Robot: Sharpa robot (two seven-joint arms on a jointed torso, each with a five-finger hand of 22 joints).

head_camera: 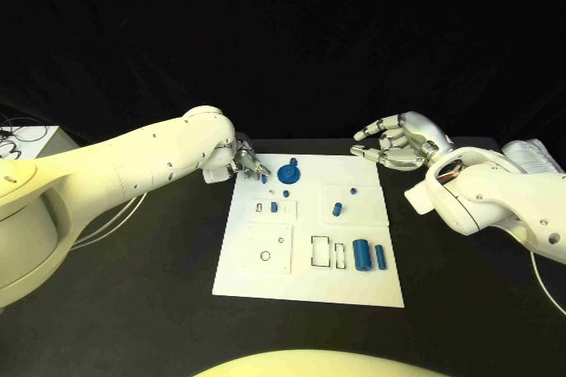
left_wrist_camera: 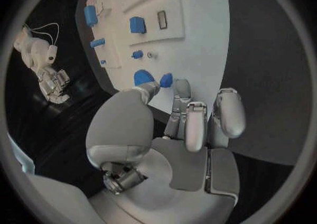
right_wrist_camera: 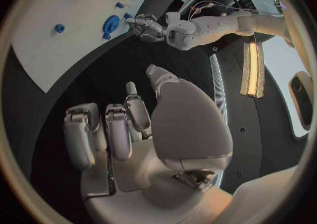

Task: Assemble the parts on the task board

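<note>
The white task board lies in the middle of the black table. A blue disc with a knob sits at its far edge, seen also as the blue disc in the left wrist view. My left hand hovers at the board's far left corner, fingers stretched out. A small blue piece lies between its thumb tip and a fingertip; contact is unclear. A short blue peg lies mid-board, and two blue cylinders lie near the right side. My right hand hangs beyond the far right corner, fingers loosely curved and holding nothing.
Small blue bits sit near shallow recesses; a rectangular slot and a round hole show on the near half. Cables lie at the table's left edge, and a pale object lies at the right edge.
</note>
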